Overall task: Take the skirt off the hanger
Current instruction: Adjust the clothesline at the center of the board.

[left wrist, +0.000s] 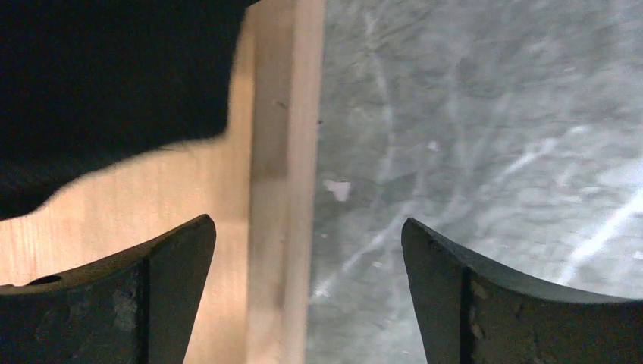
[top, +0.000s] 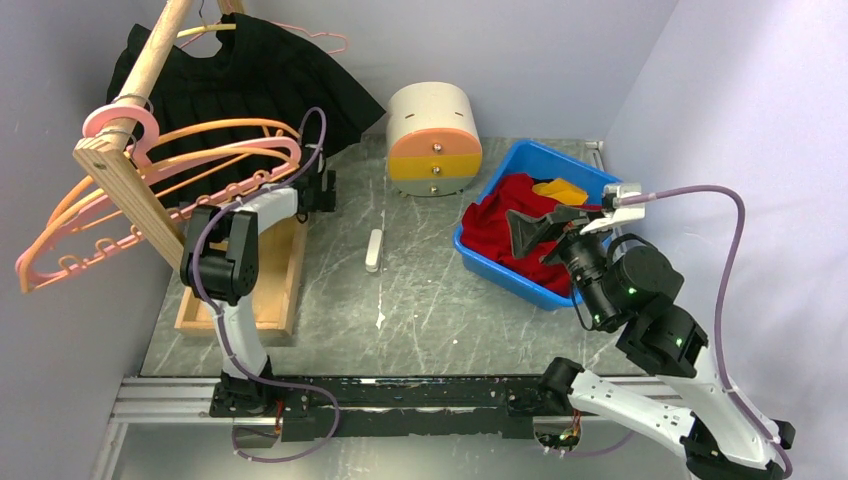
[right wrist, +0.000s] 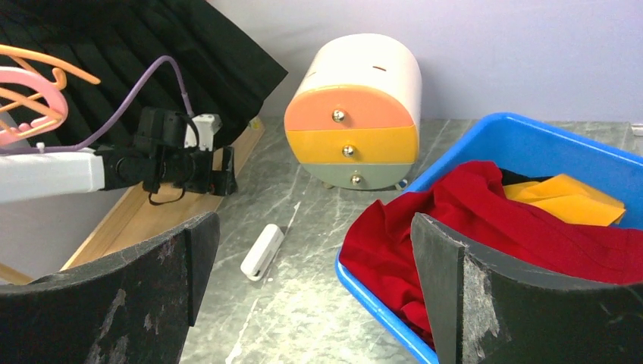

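I read left claw (left wrist: 307, 244) jaws apart, gripping nothing | black skirt (left wrist: 106, 76) hangs on its hanger (top: 335, 42), hem just ahead-left of the fingers, not between them | right claw (right wrist: 315, 235) spread wide above blue bin (right wrist: 531, 144)

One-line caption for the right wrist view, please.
Open right gripper above blue bin of red cloth; left gripper beside the hanging black skirt.

The left gripper (left wrist: 307, 224) holds its two dark, scuffed fingers (left wrist: 152, 303) wide apart — beyond them lie a pale wooden board (left wrist: 277, 152), soft black fabric (left wrist: 106, 76) covering its upper left part, and a grey marbled tabletop (left wrist: 470, 114).
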`<state>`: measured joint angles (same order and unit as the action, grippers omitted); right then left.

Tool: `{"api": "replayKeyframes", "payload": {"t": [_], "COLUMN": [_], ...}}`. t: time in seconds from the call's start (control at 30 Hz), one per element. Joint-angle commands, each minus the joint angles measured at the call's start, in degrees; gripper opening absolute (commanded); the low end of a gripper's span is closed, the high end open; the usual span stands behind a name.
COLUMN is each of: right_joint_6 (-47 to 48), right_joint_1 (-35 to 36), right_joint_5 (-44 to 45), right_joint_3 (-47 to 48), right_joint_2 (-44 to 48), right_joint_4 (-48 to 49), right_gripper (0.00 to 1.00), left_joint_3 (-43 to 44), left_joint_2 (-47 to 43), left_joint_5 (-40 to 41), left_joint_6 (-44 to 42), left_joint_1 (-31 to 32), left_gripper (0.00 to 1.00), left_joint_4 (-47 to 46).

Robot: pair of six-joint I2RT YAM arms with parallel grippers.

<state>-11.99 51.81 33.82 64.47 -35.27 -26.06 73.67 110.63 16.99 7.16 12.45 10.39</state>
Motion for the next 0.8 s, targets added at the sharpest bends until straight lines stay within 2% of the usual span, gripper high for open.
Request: {"api": "replayKeyframes", "payload": {"t": [0.0, 0.17, 0.3, 0.53, 0.67, 0.77], "right_joint_6": [-1.10, -1.57, -1.55, -0.15, 1.06, 2.35], "right_joint_1": [0.04, -0.04, 0.03, 0.01, 0.02, 0.03], "right_joint_5": [0.11, 0.77, 0.81, 0.33, 0.28, -0.15], "right_joint_3": [-0.27, -0.79, -1.27, -1.87, -2.03, -1.39], "right_joint_2": [1.91, 3.13, 3.39, 3.70, 3.79, 3.24], "right_joint_4": [-0.67, -1.07, -0.87, 0.17, 0.89, 0.89], "right_gripper": [1.00, 1.00, 1.00, 1.00, 1.00, 1.00], "left_joint_3": [3.28, 0.57, -4.61, -6.30, -13.23, -19.18], "left_joint_2": [2.80, 1.40, -1.95, -3.48, -10.09, -15.96], "left_joint_5": [-4.03, -7.51, -8.29, -12.63, -12.99, -13.74], "left_joint_6": [-6.79, -13.54, -20.12, -29.88, -35.41, -39.35], "left_joint_1": [-1.99, -2.08, -2.08, -1.99, -1.38, -0.45], "left_gripper": [0.93, 0.78, 0.59, 0.23, 0.13, 0.11], "left_joint_4": [0.23, -4.42, -8.57, -2.86, -6.90, -8.09]}}
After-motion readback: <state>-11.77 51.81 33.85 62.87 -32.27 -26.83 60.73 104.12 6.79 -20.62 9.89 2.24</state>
